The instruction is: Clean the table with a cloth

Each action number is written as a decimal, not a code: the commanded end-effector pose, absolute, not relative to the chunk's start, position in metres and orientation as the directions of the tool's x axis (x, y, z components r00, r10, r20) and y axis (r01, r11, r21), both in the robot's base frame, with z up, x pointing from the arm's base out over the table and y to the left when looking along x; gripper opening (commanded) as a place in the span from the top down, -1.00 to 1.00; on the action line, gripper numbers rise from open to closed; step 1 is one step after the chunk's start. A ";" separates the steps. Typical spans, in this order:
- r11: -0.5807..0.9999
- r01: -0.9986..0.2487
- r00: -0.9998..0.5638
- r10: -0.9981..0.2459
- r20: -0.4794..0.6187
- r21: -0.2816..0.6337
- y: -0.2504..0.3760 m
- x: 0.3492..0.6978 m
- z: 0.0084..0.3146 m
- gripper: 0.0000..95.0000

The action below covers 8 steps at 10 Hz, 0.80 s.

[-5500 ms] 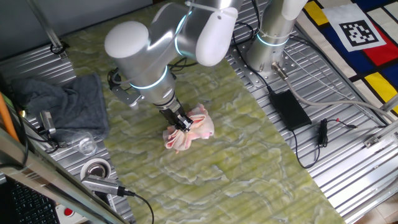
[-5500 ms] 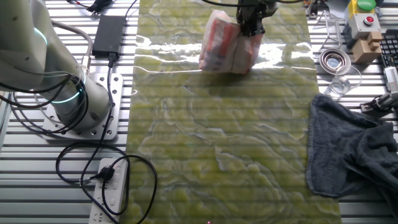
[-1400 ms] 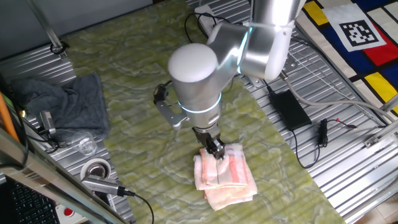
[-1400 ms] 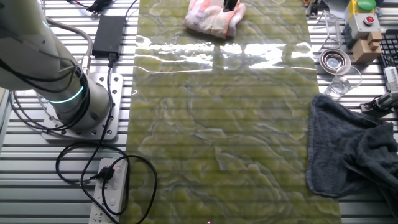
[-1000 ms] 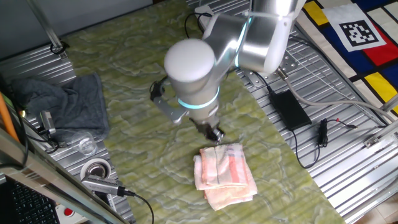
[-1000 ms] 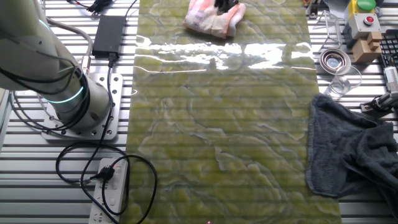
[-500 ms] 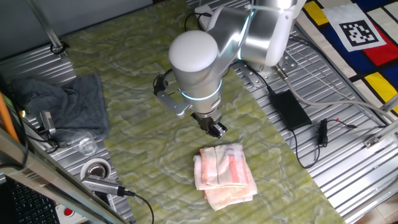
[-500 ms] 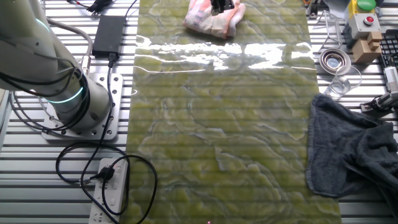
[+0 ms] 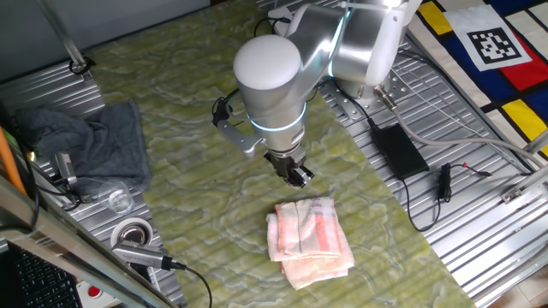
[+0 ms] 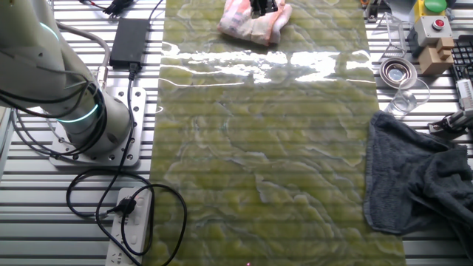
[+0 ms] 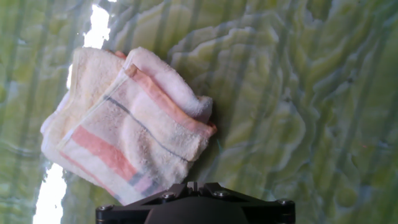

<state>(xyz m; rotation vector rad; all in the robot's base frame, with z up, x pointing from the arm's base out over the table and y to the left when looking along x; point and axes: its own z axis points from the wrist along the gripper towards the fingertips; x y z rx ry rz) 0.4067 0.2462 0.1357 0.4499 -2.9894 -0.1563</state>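
Observation:
The cloth [image 9: 308, 239], a folded pink and white towel with orange-red stripes, lies flat on the yellow-green marbled table [image 9: 171, 94] toward its near end. My gripper [image 9: 297, 177] hangs a short way above and behind the cloth, apart from it, closed with nothing between its fingers. In the other fixed view the cloth [image 10: 247, 26] sits at the table's [image 10: 259, 162] far end, with the gripper [image 10: 262, 7] over its top edge. The hand view looks down on the cloth [image 11: 130, 127] to the left of centre; only the gripper's [image 11: 189, 186] dark body shows along the bottom edge.
A crumpled dark grey cloth [image 9: 94, 141] lies off the table's left side, with a clear glass [image 9: 120, 199] and a metal bowl [image 9: 133, 233] nearby. A black power adapter [image 9: 398, 150] and its cables lie on the ribbed metal to the right. The arm's base [image 10: 89, 125] and a power strip [image 10: 129, 229] stand beside the table.
My gripper let go of the cloth and rose away from it, back toward the table's middle. The cloth stays folded where it was set down.

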 end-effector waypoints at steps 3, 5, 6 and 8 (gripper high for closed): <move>0.950 -0.285 -0.950 -0.298 0.099 0.127 0.247 0.407 0.136 1.00; 0.950 -0.285 -0.949 -0.298 0.101 0.128 0.247 0.407 0.136 1.00; 0.950 -0.284 -0.949 -0.298 0.101 0.128 0.247 0.407 0.136 1.00; 0.951 -0.282 -0.950 -0.296 0.101 0.128 0.247 0.407 0.136 1.00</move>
